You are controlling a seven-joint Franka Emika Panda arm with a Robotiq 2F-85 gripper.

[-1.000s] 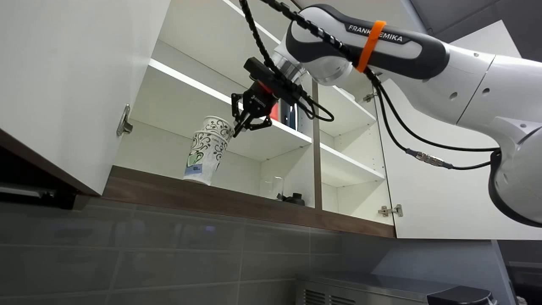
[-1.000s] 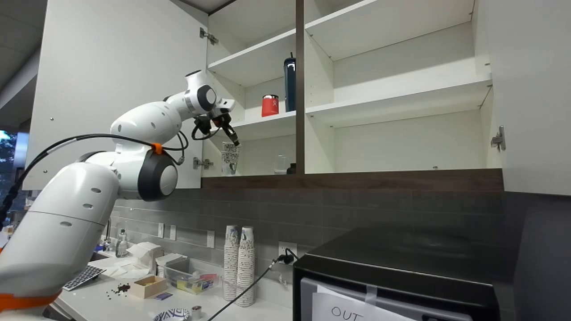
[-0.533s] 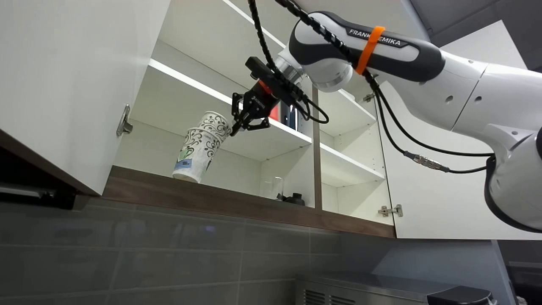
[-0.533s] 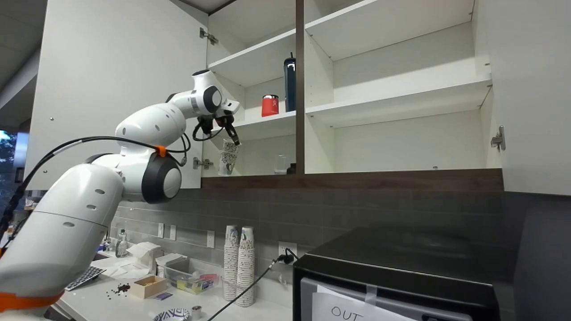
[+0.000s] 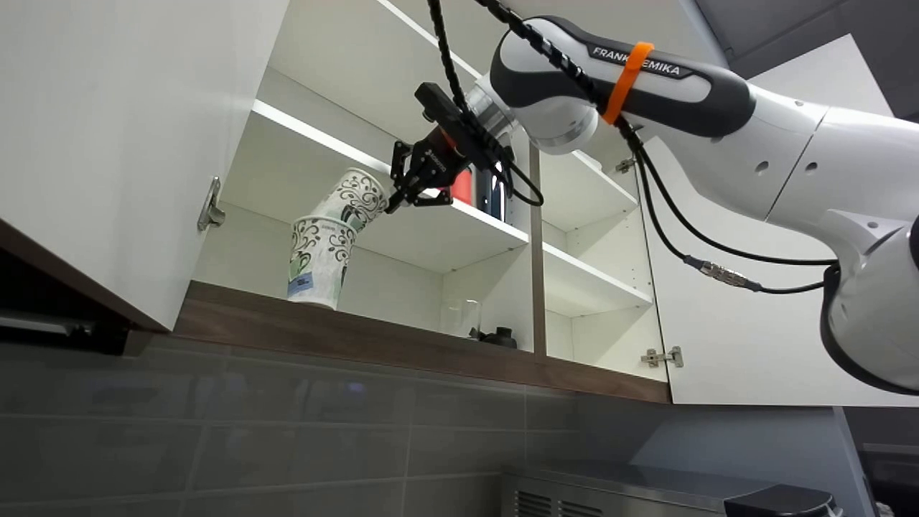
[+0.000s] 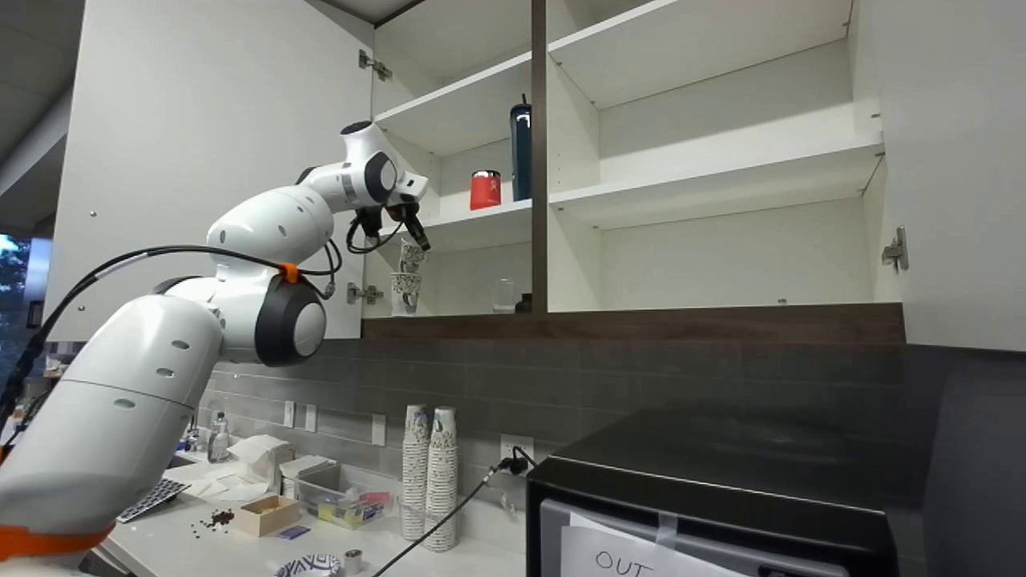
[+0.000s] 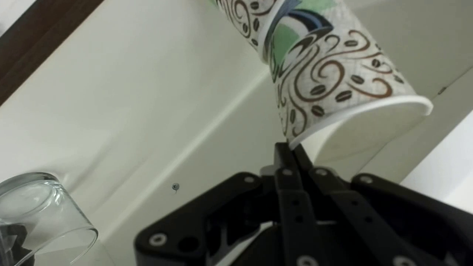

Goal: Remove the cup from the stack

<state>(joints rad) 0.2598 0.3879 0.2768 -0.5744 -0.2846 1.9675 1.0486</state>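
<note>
The upper cup [image 5: 357,195], white with dark swirls, is tilted and partly drawn out of the lower cup [image 5: 320,260]. Its lower end is still inside or at the lower cup's mouth. The lower cup stands nearly upright on the bottom shelf near its front edge. Both cups show in the other exterior picture, upper [image 6: 413,255] and lower [image 6: 405,293]. In the wrist view my gripper [image 7: 293,147] is shut on the rim of the upper cup [image 7: 340,70], with one finger outside the wall and one inside. The lower cup [image 7: 245,16] shows only in part at the top.
A clear glass [image 7: 40,214] stands on the same shelf, beside a black object [image 5: 499,337]. The middle shelf [image 5: 495,228] is just above the gripper side. On it are a red cup [image 6: 485,191] and a tall dark bottle [image 6: 521,152]. An open cabinet door [image 5: 129,143] stands close by.
The stack moved left and tilted in an exterior view. Then my gripper rose slightly, pulling the upper cup farther up out of the lower one, which has settled back more upright.
</note>
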